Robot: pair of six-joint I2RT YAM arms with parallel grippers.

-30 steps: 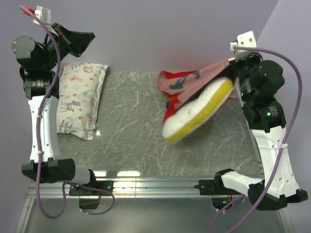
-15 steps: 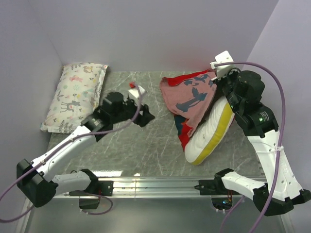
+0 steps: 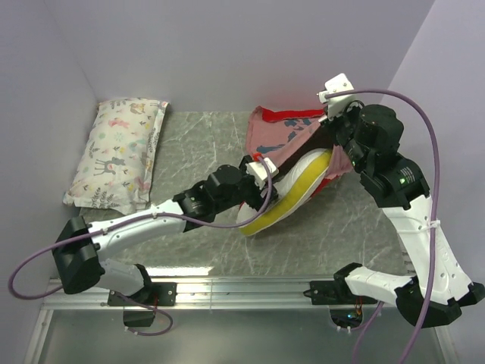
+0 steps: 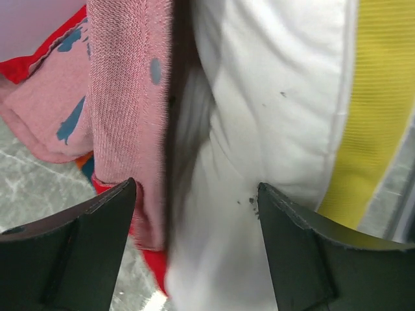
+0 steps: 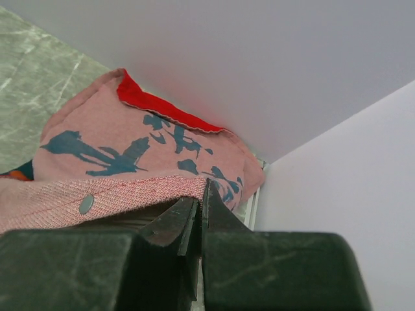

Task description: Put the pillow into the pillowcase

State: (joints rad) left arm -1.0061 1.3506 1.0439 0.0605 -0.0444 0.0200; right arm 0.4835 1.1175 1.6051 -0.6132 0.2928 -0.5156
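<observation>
The left gripper (image 4: 194,191), open, has moved to the pillow (image 4: 259,97), and a hard push may pull the pillowcase (image 5: 130,149) from the clamping right gripper (image 5: 202,189).

Top cam: fixed, high behind near edge, looks down on whole desk (image 3: 197,144). Left wrist: very close, mid-desk, facing pillow (image 4: 259,129) and pillowcase (image 4: 123,97). Right wrist: close, aimed at far right corner. All share the pillowcase.

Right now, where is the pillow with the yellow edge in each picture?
Top external: the pillow lies tilted, right of centre, partly under the pillowcase.
Left wrist: it fills the right side.
Right wrist: not in it.
Shared landmark: the pillowcase's pink reverse.
</observation>
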